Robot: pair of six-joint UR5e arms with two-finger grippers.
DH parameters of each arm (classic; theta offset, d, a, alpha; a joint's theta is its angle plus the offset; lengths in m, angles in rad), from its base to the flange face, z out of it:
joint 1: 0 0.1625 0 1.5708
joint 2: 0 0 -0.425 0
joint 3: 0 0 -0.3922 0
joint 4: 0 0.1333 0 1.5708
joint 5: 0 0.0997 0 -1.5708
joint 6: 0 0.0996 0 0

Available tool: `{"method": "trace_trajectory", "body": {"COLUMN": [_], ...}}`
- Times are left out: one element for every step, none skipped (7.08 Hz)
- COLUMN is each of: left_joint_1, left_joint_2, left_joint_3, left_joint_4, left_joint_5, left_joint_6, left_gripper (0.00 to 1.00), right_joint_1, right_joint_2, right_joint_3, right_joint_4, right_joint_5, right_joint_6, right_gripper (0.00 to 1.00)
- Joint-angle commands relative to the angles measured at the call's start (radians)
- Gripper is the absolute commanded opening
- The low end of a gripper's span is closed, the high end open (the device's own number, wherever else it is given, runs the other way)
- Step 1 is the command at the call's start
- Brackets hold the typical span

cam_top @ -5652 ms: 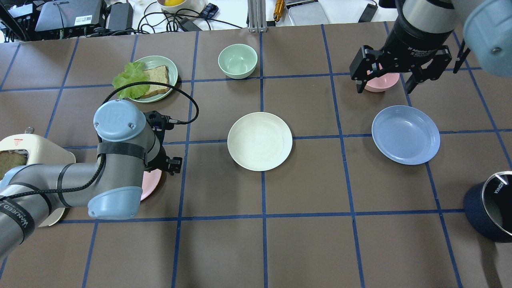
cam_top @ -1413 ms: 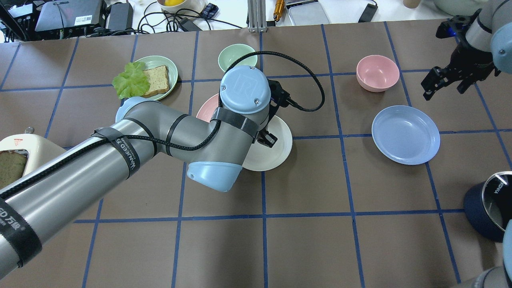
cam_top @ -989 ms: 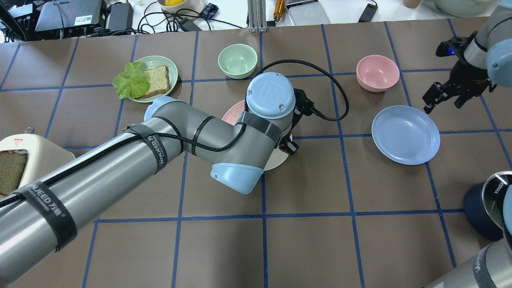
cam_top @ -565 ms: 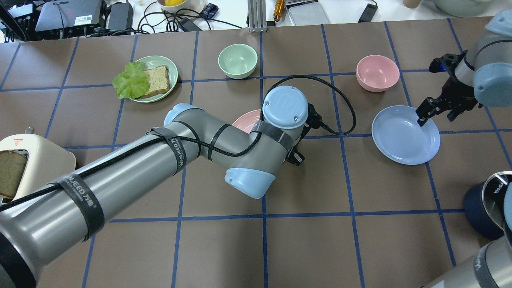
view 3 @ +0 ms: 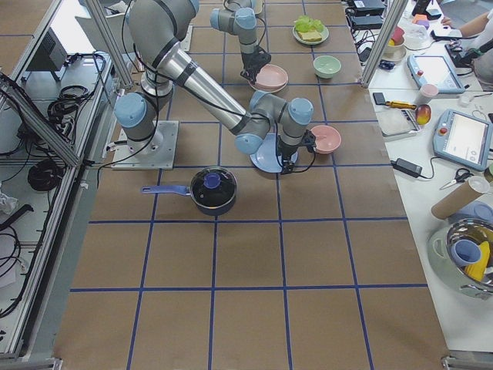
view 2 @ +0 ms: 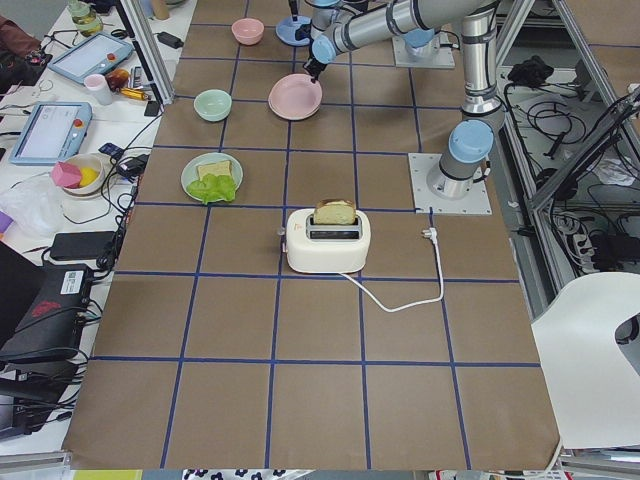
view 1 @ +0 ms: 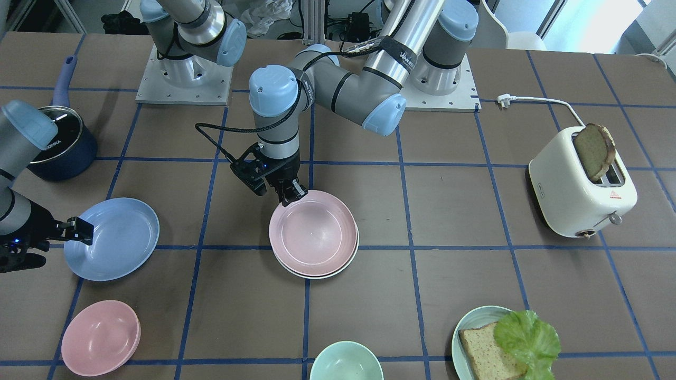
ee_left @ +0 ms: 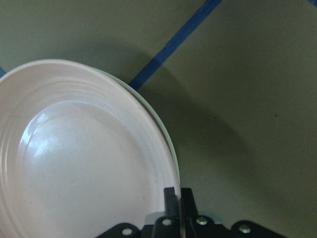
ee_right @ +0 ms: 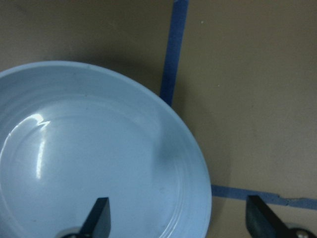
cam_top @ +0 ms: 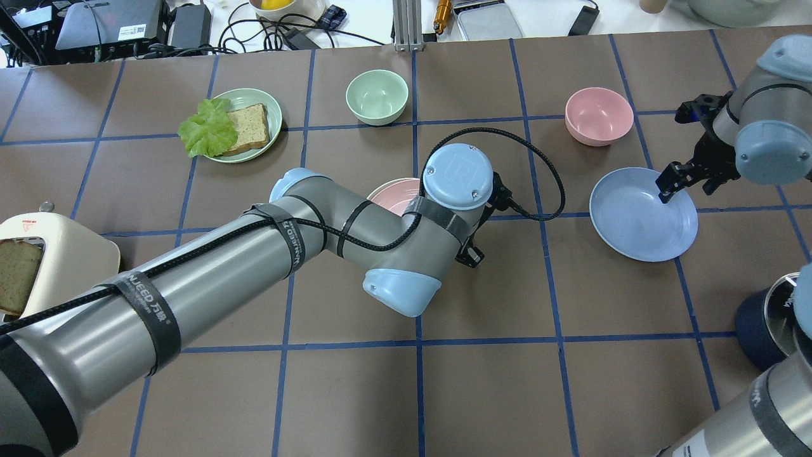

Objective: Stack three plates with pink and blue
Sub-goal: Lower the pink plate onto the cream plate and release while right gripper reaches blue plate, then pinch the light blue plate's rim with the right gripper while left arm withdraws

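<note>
Navy saucepan [cam_top: 771,330], near right corner, and cream toaster [cam_top: 63,254], near left edge: not part of the job.

Pink plate [view 1: 314,232], table centre: nested on the cream-white plate [view 1: 316,275], a shade off-centre, with a white crescent showing on the far side. Left gripper [view 1: 292,196] is pinched tight on its near-right rim. Handling: release appears due. Part the fingers fully, then rise straight up so the rim is not dragged.

Blue plate [cam_top: 641,216], right of the stack and well apart: flat on the table. Right gripper [ee_right: 177,208] is spread wide astride its far-right rim, one finger over the well and one outside, holding nothing. Handling: close squarely on the rim, lift level, and approach once the left arm clears.

Pink bowl [cam_top: 599,115], mint bowl [cam_top: 377,96], mint plate [cam_top: 266,101] with bread and lettuce, far row: leave alone.
</note>
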Motion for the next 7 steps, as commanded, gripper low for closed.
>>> {"method": "trace_trajectory", "body": {"left_joint_1": [-0.001,-0.003,-0.004,-0.001,0.014,0.023,0.066], "left_joint_2": [0.01,0.036,0.059,0.073,0.08,0.082,0.085], "left_joint_3": [0.018,0.056,0.115,0.193,0.269,0.326,0.371], "left_joint_4": [0.001,-0.031,-0.113,-0.225,-0.323,-0.397,-0.457], "left_joint_5": [0.0,0.002,0.004,0.004,0.004,0.007,0.005], "left_joint_6": [0.0,0.0,0.0,0.0,0.0,-0.001,-0.003], "left_gripper": [0.99,1.0,1.0,1.0,1.0,1.0,1.0], "right_joint_1": [-0.052,-0.049,-0.048,-0.048,-0.045,-0.048,-0.049], "right_joint_2": [0.04,0.028,0.026,0.02,0.019,0.02,0.006], "right_joint_3": [-0.004,-0.002,-0.004,0.001,-0.001,-0.002,-0.01], "right_joint_4": [-0.019,-0.003,0.019,0.027,0.043,0.056,0.091], "right_joint_5": [0.009,0.007,0.024,0.035,0.038,0.05,0.103], "right_joint_6": [-0.017,-0.017,-0.019,-0.02,-0.021,-0.049,-0.075], "right_gripper": [0.76,0.42,0.16,0.0,0.0,0.0,0.0]}}
